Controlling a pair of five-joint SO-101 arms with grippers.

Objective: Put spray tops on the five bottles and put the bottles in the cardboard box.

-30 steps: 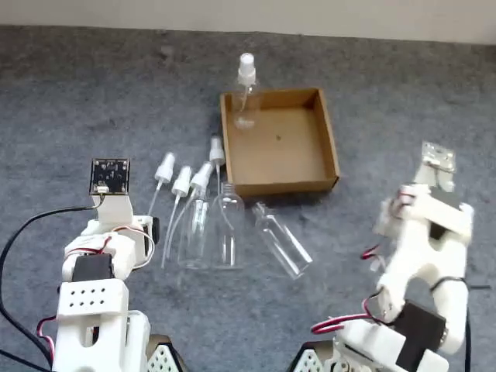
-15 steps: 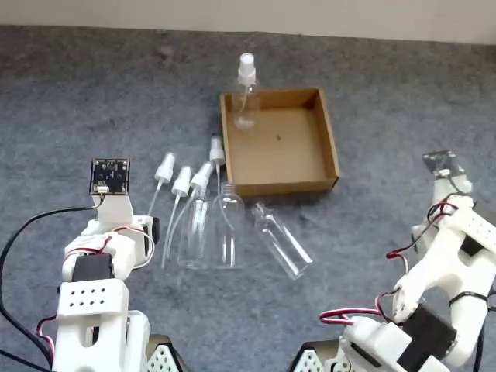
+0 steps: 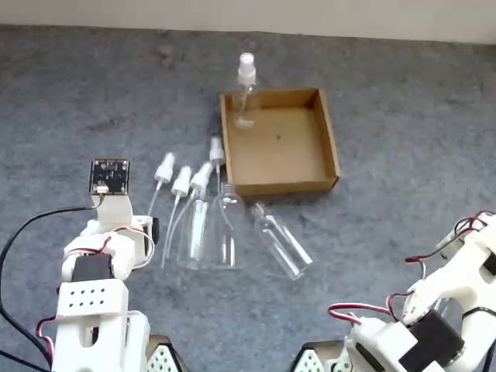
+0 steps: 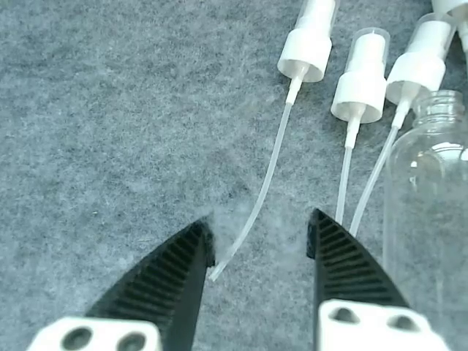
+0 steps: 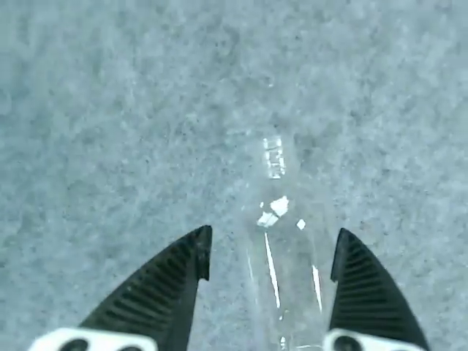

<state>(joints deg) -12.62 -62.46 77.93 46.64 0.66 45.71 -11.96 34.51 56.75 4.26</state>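
Note:
A cardboard box (image 3: 329, 147) sits open at the table's middle back. A clear bottle with a white spray top (image 3: 246, 85) stands at its far left corner. Three uncapped clear bottles (image 3: 226, 225) (image 3: 194, 229) (image 3: 281, 242) lie in front of the box. Several loose spray tops (image 3: 182, 180) (image 4: 362, 77) lie left of them, dip tubes pointing toward my left arm. My left gripper (image 4: 259, 241) is open just short of one tube's end (image 4: 219, 270). My right gripper (image 5: 270, 245) is open, with another clear bottle (image 5: 281, 241) lying on the carpet between its fingers.
Grey carpet covers the whole table. My left arm (image 3: 97, 267) is at the front left, my right arm (image 3: 457, 302) at the front right corner. Bare carpet lies right of the box and along the back.
My right arm has swung back and down from beside the box to the front right corner. The left arm, bottles and spray tops have not moved.

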